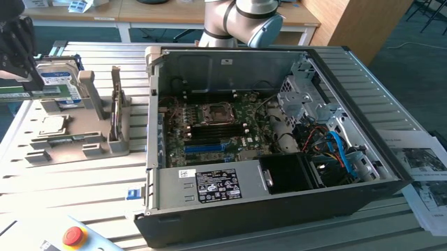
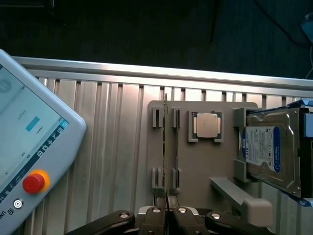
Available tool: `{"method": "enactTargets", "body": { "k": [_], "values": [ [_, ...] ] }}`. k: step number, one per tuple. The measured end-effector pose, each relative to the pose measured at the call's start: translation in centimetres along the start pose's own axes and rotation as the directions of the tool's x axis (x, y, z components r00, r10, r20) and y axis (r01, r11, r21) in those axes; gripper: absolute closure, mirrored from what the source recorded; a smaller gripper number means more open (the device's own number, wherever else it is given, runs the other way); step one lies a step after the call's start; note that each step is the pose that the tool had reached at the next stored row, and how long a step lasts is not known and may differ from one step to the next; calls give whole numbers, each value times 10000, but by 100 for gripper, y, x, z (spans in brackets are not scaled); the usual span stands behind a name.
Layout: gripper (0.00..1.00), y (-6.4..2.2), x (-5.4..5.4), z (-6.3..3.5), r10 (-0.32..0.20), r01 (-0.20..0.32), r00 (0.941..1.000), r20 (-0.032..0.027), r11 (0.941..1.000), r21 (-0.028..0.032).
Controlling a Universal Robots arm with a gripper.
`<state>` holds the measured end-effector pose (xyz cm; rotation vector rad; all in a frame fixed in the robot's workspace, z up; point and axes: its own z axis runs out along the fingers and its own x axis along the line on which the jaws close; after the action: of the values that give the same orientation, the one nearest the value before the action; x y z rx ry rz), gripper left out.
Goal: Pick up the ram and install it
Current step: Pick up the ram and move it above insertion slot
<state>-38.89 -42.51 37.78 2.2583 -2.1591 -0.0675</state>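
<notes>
My gripper [image 2: 166,211] is shut on the middle of the ram [image 2: 166,147], a thin green stick seen edge-on here. It hangs above the grey parts holder [image 2: 195,166], between the holder's slot posts. In the exterior view the gripper [image 1: 24,86] is at the far left with the ram [image 1: 21,95] held level under it, beside the hard drive [image 1: 59,78]. The open computer case [image 1: 279,198] lies to the exterior view's right. Its motherboard [image 1: 216,125] faces up, with memory slots [image 1: 209,142] below the processor socket.
On the holder [image 1: 77,151] sit a square silver processor chip [image 2: 207,126], a hard drive [image 2: 269,152] on edge and a thin dark board [image 1: 114,107] on edge. A teach pendant with a red stop button [image 2: 33,182] lies nearby. Papers [image 1: 426,178] lie beside the case.
</notes>
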Motion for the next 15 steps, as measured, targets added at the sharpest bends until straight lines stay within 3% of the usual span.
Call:
{"method": "enactTargets", "body": {
  "k": [8,15],
  "values": [
    [88,1,0,-12,0,0,10000,-1,10000,-1],
    [88,4,-1,-83,0,0,10000,0,10000,0]
  ]
}}
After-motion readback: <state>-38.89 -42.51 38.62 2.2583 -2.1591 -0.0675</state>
